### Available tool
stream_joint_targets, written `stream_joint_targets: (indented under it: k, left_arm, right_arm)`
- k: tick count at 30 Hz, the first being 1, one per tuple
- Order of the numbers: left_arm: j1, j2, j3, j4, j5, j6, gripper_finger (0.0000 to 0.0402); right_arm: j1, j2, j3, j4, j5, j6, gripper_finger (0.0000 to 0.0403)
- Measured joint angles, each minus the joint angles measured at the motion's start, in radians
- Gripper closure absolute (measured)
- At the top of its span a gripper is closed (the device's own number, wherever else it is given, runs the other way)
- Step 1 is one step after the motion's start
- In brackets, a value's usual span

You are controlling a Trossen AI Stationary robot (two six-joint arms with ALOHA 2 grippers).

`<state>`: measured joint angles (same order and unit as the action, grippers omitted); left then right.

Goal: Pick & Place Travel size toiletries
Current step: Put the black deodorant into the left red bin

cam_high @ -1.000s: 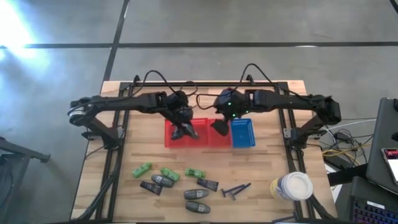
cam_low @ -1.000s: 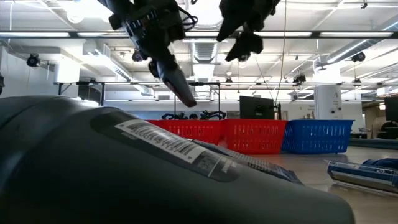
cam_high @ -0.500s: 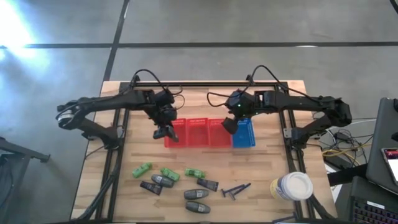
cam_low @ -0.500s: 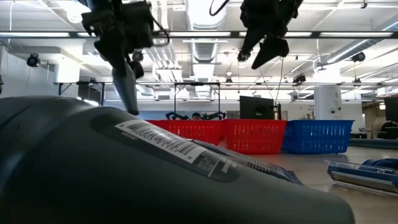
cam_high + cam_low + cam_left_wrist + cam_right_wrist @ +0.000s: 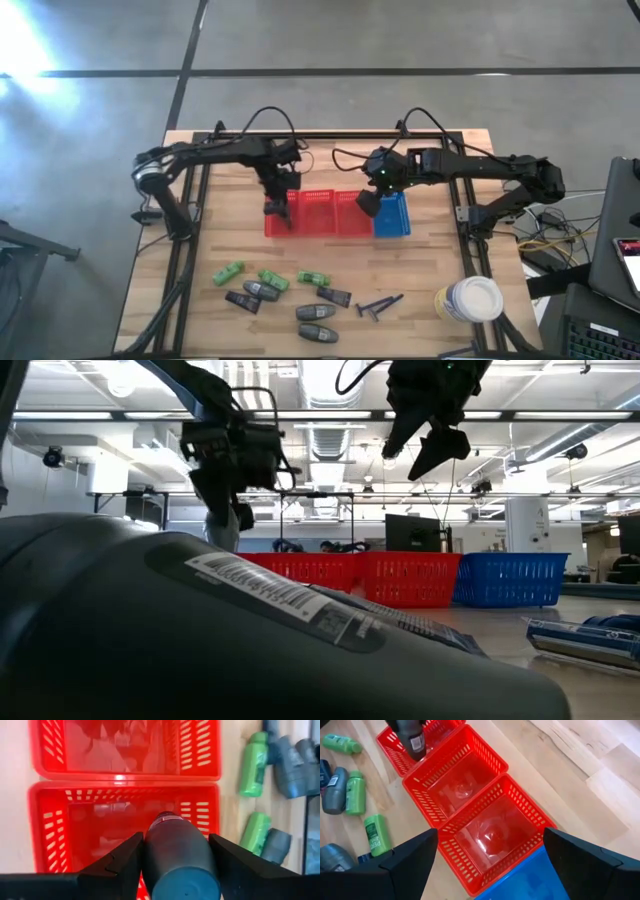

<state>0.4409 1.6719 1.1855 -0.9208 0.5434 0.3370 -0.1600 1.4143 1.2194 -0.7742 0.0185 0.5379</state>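
Toiletries, one dark rounded container [image 5: 179,852] clamped between the left gripper [image 5: 275,208] fingers, held above the left end red mesh basket [image 5: 50,830], centre of the high frame. Left wrist view: the container fills the lower middle, both dark fingers pressed on its sides, red basket compartments under it. Remaining toiletries lie along the lower middle of the wooden table [image 5: 430,270]: three bright green bottles [image 5: 229,271], grey rounded containers [image 5: 317,324], dark tubes [image 5: 334,295], thin dark-blue razors [image 5: 380,305], all well apart from the baskets. Right gripper [image 5: 368,202] hovers at centre frame over the joint between the red baskets and the blue mesh basket [image 5: 394,215], jaws spread wide, nothing between them. Right wrist view looks down on three red compartments with the blue one at the lower edge. Big yellow jar with white lid [image 5: 468,299] sits lower right of the table.
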Motion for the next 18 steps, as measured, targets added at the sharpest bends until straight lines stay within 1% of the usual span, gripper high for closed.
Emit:
stream_joint_targets:
  k: [3,8,10,14,18]
  left_arm:
    - [-0.003,0.03,0.015,-0.007,-0.04,0.001,0.0171]
    - [-0.004,0.025,0.032,-0.005,-0.094,-0.018,0.0133]
    - [-0.005,0.004,0.038,0.0,-0.133,-0.02,0.0119]
    - [-0.004,-0.045,0.04,0.005,-0.15,-0.019,0.0098]
    - [-0.014,-0.126,0.039,-0.039,-0.186,-0.044,0.0092]
  right_arm:
    - [0.0,0.0,0.0,0.0,0.0,0.006,0.0048]
    - [0.0,-0.001,0.0,0.0,0.0,0.005,0.0057]
    - [0.0,-0.001,0.0,0.0,0.0,0.004,0.0061]
    - [0.0,-0.001,0.0,0.0,0.0,-0.014,0.0065]
    - [0.0,-0.001,0.0,0.0,0.0,-0.018,0.0057]
